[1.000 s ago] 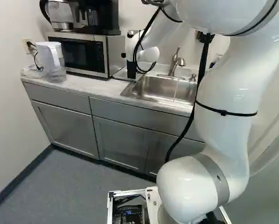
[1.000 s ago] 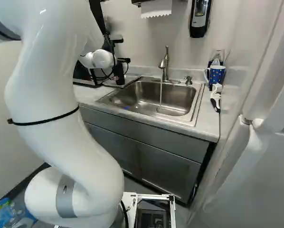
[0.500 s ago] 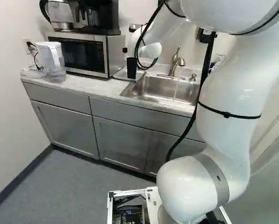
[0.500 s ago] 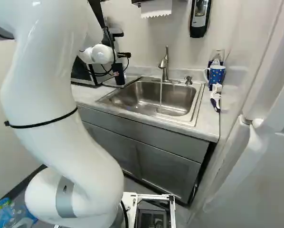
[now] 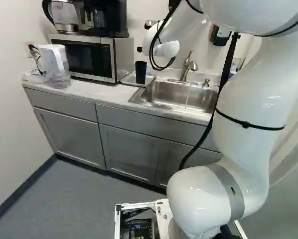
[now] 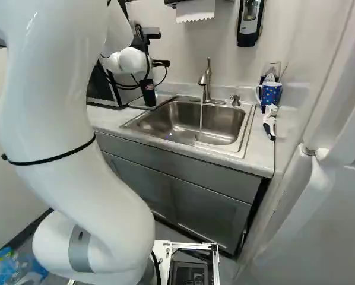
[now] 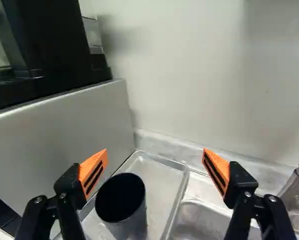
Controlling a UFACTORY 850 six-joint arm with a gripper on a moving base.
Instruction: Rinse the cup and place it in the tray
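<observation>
At the far left of the left base view, on the counter [image 5: 89, 89], a white pitcher [image 5: 56, 64] with a clear lower part. Next, a microwave [image 5: 89, 57], with a glass kettle [image 5: 65, 14] and a black coffee maker [image 5: 109, 17] on top. Just beside it, between microwave and sink, a shallow metal tray [image 7: 157, 175]. In that tray, near the microwave's side, the black cup [image 5: 140, 72], upright, mouth up. Above it, the gripper [image 6: 159, 63], jaws wide open, orange pads [image 7: 100, 158] well apart and clear of the rim. In the wrist view, below and between these pads, nearer the one on the microwave side, looks dark right down inside the cup.

Further right, the metal sink [image 6: 216, 123], with the faucet [image 6: 206, 83] behind it, letting a thin stream of water [image 6: 201, 116] fall into the basin. Beside the faucet, a small metal soap pump [image 6: 235, 101]. At the right end of the counter, a blue patterned mug [image 6: 270, 94], then a brush [image 6: 270, 123] lying in front.
</observation>
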